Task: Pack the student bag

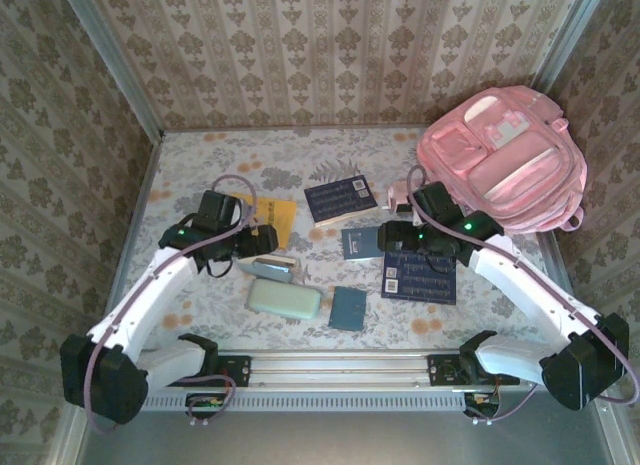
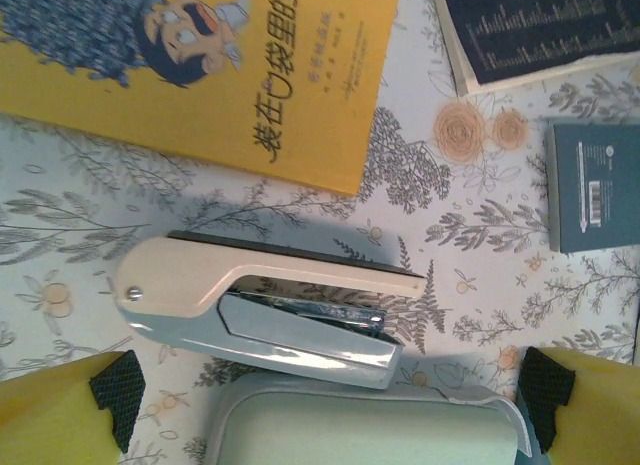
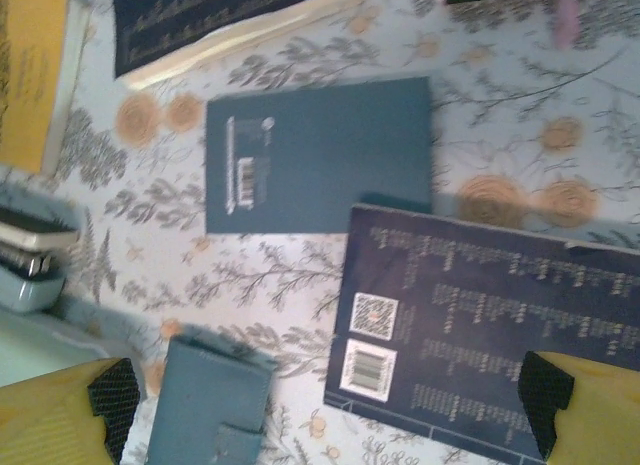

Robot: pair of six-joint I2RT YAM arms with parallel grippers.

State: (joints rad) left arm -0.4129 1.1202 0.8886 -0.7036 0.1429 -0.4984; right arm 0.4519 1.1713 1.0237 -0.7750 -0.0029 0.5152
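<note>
The student bag [image 1: 505, 160], a large pink backpack, lies at the table's far right. My left gripper [image 1: 258, 239] hangs open over a cream and silver stapler [image 2: 270, 305]. Its black-padded fingertips [image 2: 115, 390] stand wide apart and hold nothing [image 2: 330, 395]. A mint green case [image 2: 370, 425] lies just below the stapler, and a yellow book [image 2: 230, 65] lies above it. My right gripper [image 1: 395, 237] is open [image 3: 325, 395] above a dark blue book [image 3: 490, 335]. A teal book [image 3: 320, 155] and a teal wallet [image 3: 210, 405] lie near it.
A second dark blue book [image 1: 340, 198] lies mid-table between the yellow book [image 1: 270, 217] and the bag. A small pink object [image 1: 398, 195] sits by the bag's left side. Patterned walls close in the table on three sides; a metal rail [image 1: 340, 367] runs along the near edge.
</note>
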